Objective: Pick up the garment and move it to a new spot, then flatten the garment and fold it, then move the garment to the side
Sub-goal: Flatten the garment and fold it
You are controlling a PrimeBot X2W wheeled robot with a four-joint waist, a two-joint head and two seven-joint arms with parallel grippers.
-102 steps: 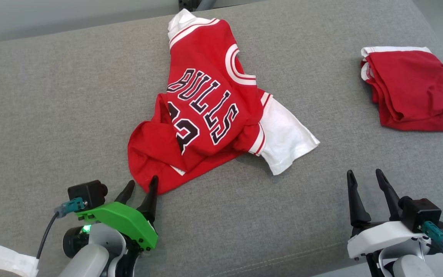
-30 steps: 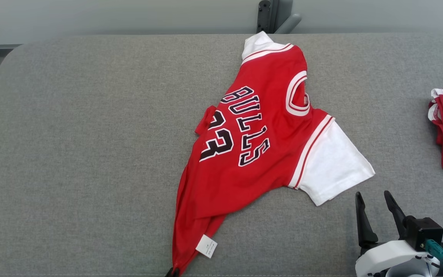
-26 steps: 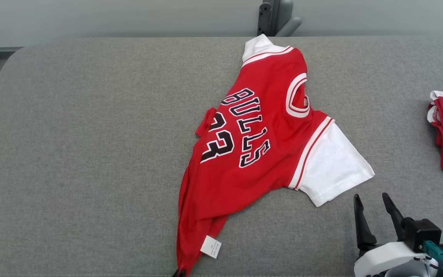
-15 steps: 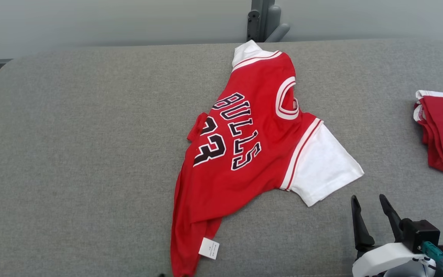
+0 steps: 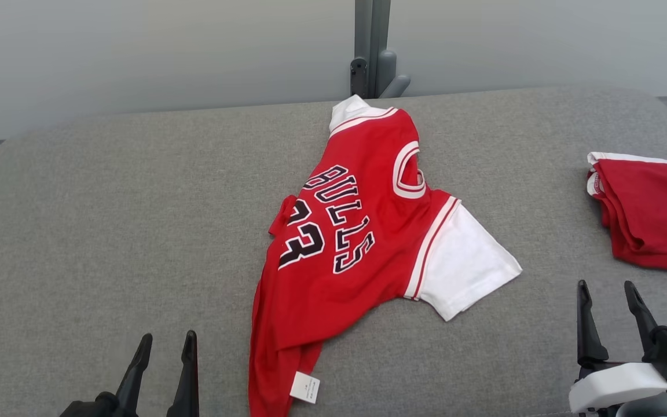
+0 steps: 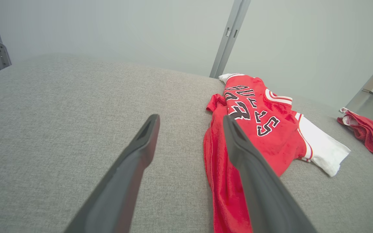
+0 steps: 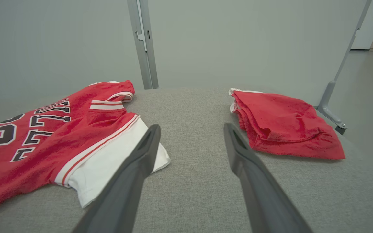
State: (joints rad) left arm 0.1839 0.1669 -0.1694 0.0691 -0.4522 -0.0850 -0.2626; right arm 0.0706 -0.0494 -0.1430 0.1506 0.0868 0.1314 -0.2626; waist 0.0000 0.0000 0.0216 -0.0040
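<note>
Where the grey upholstered surface [image 5: 107, 243] ends at its far edge, a pale wall [image 5: 136, 52] rises with a grey metal post [image 5: 372, 40] against it; the red jersey [image 5: 356, 231] lies spread across the middle of the surface, its white sleeve [image 5: 461, 255] toward the right, its hem reaching the near edge; a folded red garment [image 5: 646, 214] lies well apart at the right; the left gripper [image 5: 169, 336] is near the hem's left, fingers parted with nothing between them; the right gripper [image 5: 605, 285], near the sleeve, is likewise spread and empty.
</note>
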